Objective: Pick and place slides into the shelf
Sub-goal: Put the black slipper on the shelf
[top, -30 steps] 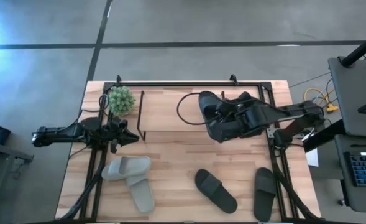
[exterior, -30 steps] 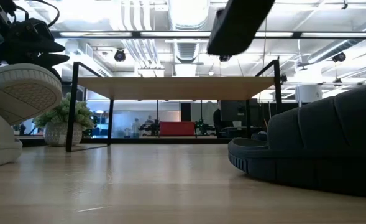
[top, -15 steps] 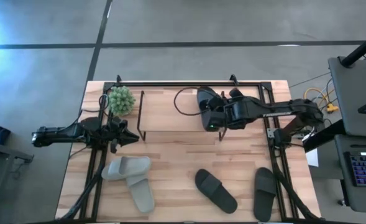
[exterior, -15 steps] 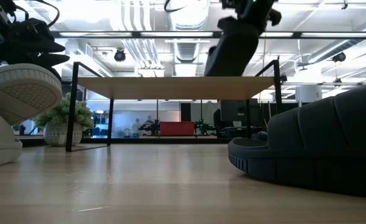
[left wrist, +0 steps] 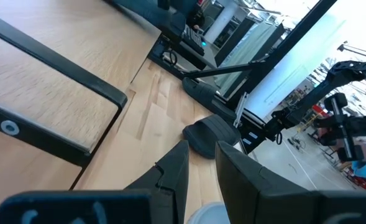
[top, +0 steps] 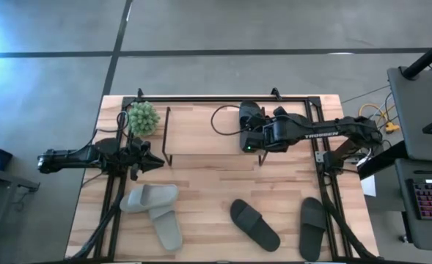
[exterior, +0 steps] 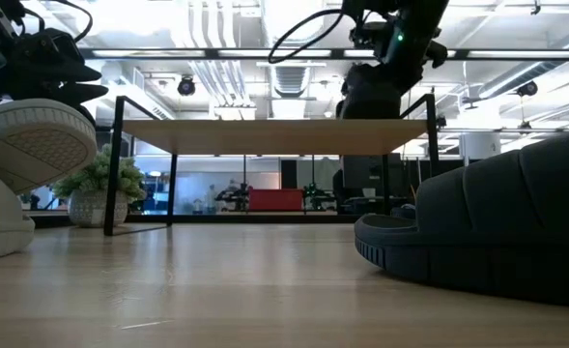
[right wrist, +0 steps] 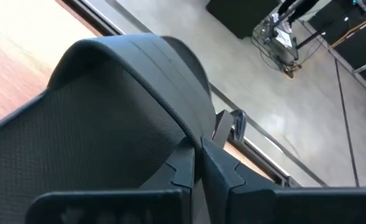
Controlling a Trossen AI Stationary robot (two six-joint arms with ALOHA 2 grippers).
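Note:
My right gripper [top: 254, 134] is shut on a black slide [top: 246, 120] above the far middle of the table, over the shelf of thin black rods [top: 167, 136]. In the low view the slide [exterior: 368, 94] hangs just above the shelf's top [exterior: 265, 135]. Two pale slides [top: 151, 198] lie overlapping at the near left, one propped on the other. Two black slides [top: 254, 224] [top: 312, 227] lie flat at the near right. My left gripper [top: 155, 163] waits at the left, above the pale slides, its fingers a narrow gap apart. My right gripper pinches the black slide's wide strap at its edge [right wrist: 189, 127] between the two fingers [right wrist: 183, 165]. The slide is lifted clear of the table and hangs below the gripper, over the shelf.
A small potted plant [top: 143, 116] stands at the far left corner beside the shelf's end. A black rail frame [top: 113, 187] runs along the table's sides and far edge. Bare wood lies between the shelf and the slides at the near edge.
My right gripper has carried the black slide toward the far edge and down, from high above the table to just over the shelf's top, and the slide has turned with it. It has stayed shut on the slide.

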